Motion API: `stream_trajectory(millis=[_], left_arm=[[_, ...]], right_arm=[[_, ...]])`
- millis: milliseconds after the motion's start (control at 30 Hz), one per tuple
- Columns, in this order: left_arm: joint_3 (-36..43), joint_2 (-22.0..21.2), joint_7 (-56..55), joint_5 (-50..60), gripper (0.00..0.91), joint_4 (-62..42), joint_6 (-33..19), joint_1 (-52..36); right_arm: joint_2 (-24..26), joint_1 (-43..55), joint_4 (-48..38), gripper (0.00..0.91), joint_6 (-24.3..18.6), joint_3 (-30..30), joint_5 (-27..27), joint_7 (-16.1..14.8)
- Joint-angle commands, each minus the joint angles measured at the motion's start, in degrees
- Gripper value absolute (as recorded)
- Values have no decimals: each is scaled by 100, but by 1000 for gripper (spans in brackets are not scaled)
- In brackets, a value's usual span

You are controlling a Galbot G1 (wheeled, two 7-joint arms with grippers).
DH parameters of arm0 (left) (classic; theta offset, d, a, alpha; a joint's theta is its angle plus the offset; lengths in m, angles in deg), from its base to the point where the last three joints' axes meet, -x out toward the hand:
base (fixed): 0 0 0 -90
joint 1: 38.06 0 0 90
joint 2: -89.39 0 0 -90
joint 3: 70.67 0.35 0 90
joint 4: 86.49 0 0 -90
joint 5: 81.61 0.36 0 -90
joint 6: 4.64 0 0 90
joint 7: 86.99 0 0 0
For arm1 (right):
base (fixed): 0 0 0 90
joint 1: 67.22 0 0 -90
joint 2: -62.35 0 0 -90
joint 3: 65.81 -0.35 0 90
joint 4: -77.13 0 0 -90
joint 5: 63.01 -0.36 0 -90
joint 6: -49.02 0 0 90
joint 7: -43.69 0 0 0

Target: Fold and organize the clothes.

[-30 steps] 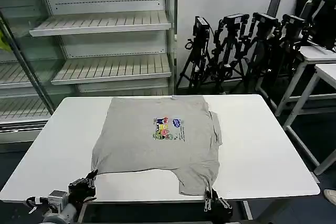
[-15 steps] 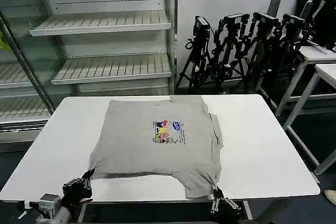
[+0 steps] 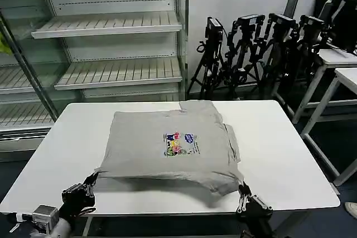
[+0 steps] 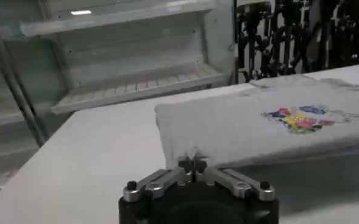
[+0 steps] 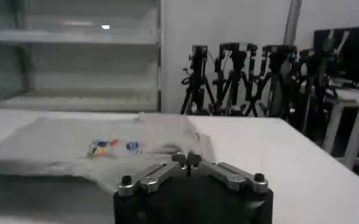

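The clothes are one light grey T-shirt [image 3: 167,149] with a small multicoloured print [image 3: 178,142], spread on the white table [image 3: 284,149]. Its near hem is raised off the tabletop, with a shadow under it. My left gripper [image 3: 89,182] is shut on the near-left hem corner at the table's front edge. My right gripper [image 3: 241,193] is shut on the near-right hem corner. In the left wrist view the closed fingertips [image 4: 192,163] pinch the edge of the T-shirt [image 4: 258,128]. In the right wrist view the gripper [image 5: 186,159] pinches the T-shirt [image 5: 57,146] the same way.
Empty store shelves [image 3: 111,26] stand behind the table on the left. A row of black camera tripods [image 3: 251,48] stands behind it on the right. More white tables [image 3: 340,59] are at the far right. Bare tabletop lies either side of the shirt.
Both grippers have drawn apart and lifted the near hem, the right one moving farther right. The shirt's near edge now hangs above the table and its front part sags a little.
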Motion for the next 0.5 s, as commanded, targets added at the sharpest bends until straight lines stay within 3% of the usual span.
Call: stream_trajectory(millis=[33,500], left_arm=[[352,271,-81,-74,20,-535,-118,-663],[1068,350,-226,-74,20,-1667,-422,-1930]], right_arm=[[289,1037,-504,0,67,-244,-546,2],[536,2783,-1941,0,246,351,-752,-7]])
